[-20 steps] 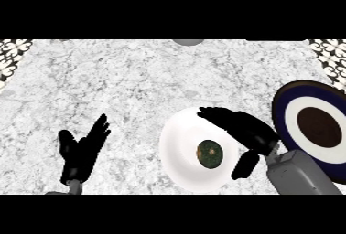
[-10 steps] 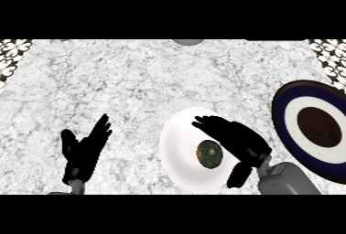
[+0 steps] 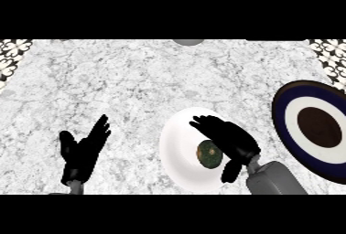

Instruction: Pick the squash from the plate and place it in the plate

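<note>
Head view, looking steeply down on a pale marbled desk [image 3: 135,77]. A white plate [image 3: 181,151] sits near the desk's front edge, toward the right. On it, right of the plate's middle, lies the squash [image 3: 208,153], small, round and dark green. The right robot hand [image 3: 226,138] hovers over the right half of this plate, fingers stretched flat toward the far-left and thumb hanging down beside the squash. It covers part of the squash but is not closed on it and holds nothing; whether it touches the squash cannot be told.

At the desk's right edge lies a second plate [image 3: 289,119], dark blue with a white ring and a dark brown centre, nothing on it. The 2 plates are well apart.

The left robot hand [image 3: 82,153] rests near the front edge on the left, open with fingers up, holding nothing.

This looks like the reach-and-grasp step: the squash is not yet picked up. Next, the right robot hand probably needs to lower and curl fingers and thumb round the squash, then lift it and carry it right to the blue plate.
</note>
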Controlling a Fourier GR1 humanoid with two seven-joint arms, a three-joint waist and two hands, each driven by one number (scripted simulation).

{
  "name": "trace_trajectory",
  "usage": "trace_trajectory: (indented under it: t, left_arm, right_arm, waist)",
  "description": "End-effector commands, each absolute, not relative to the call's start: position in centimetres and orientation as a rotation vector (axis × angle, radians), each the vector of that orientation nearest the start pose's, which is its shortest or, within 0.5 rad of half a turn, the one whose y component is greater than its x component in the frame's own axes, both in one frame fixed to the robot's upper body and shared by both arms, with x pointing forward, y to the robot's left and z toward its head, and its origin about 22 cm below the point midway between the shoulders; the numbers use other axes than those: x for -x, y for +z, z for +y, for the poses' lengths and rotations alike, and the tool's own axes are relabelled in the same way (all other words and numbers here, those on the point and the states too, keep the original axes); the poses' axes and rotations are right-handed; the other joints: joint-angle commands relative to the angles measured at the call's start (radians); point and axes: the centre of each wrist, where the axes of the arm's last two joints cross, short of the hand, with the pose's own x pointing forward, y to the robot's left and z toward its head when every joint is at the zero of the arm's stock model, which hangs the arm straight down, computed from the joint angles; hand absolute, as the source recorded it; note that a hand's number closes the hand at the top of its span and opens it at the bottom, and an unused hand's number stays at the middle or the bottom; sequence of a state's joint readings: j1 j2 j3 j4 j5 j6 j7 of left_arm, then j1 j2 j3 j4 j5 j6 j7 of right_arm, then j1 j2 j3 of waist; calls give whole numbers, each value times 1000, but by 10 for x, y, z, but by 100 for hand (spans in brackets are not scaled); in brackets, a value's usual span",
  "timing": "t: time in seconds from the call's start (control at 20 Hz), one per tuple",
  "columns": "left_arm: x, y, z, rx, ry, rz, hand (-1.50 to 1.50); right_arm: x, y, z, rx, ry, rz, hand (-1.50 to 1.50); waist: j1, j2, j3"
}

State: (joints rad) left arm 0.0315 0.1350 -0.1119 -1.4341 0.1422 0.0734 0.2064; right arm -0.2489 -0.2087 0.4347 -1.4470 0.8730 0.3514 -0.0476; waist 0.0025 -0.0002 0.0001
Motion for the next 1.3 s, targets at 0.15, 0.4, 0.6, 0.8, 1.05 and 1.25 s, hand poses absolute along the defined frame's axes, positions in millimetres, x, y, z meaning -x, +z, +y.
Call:
trace_trajectory:
  t: [0.15, 0.4, 0.6, 0.8, 1.05, 1.25]
  left_arm:
    - [-233, -41, 246, -6, -8, -1182, 0]
    - [-228, -26, 248, 0, -10, -1203, 0]
    - [-234, -32, 254, -8, -9, -1179, 0]
    - [-237, -35, 231, 11, -15, -1200, 0]
    - [-234, -32, 238, 0, 7, -1188, 0]
    - [-231, -34, 250, -35, 32, -1177, 0]
  right_arm:
    - [-292, 13, -142, 306, 1577, -1357, -150]
    - [-271, -25, -146, 309, 1766, -1330, 150]
    - [-274, -8, -148, 349, 1728, -1399, 150]
    - [-291, -4, -157, 390, 1732, -1428, 150]
    - [-313, 4, -166, 758, 1203, -1380, 150]
    - [-330, 22, -206, 1030, 738, -1208, 150]
  waist:
    - [0, 0, 0]
    - [5, 0, 0]
    - [-1, 0, 0]
    - [-1, 0, 0]
    - [-13, 1, 1]
    - [-80, -1, 1]
